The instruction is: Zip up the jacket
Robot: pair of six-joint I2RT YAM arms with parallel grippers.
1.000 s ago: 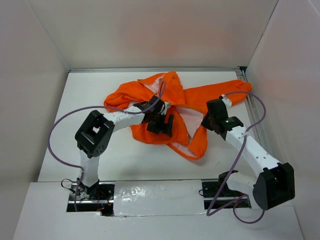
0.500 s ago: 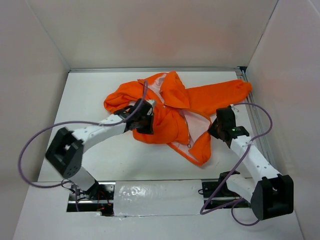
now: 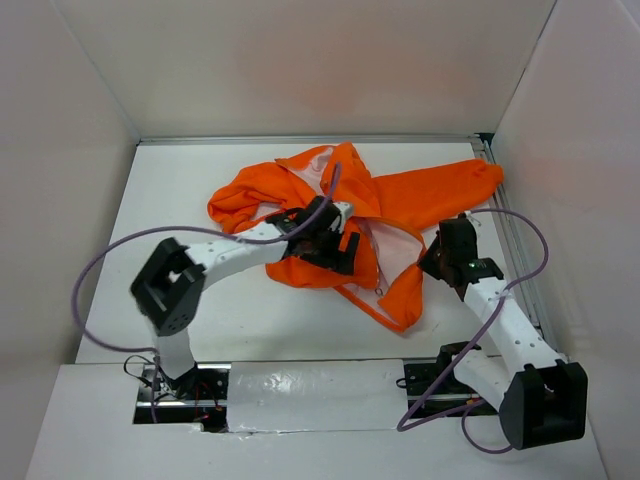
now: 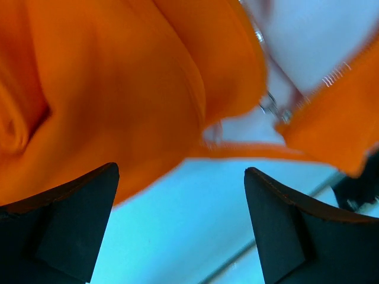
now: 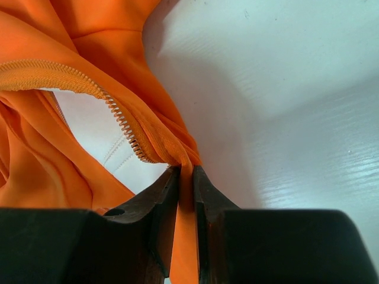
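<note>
**Shifted toward 3 o'clock: left gripper (image 3: 338, 250) now over jacket (image 3: 350, 190) front**

The jacket lies crumpled at table (image 3: 180, 300) centre, unzipped. Its zipper teeth (image 5: 127, 133) run roughly 11 to 5 o'clock. The left gripper hovers above the fabric, fingers spread, holding nothing. At its 3 o'clock, the right gripper (image 3: 441, 256) is pressed together, pinching the jacket edge just beside the teeth.

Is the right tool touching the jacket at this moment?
Touching. The right wrist view shows the right tool shut on a fold of the jacket, with orange fabric pinched between its closed jaws.
</note>
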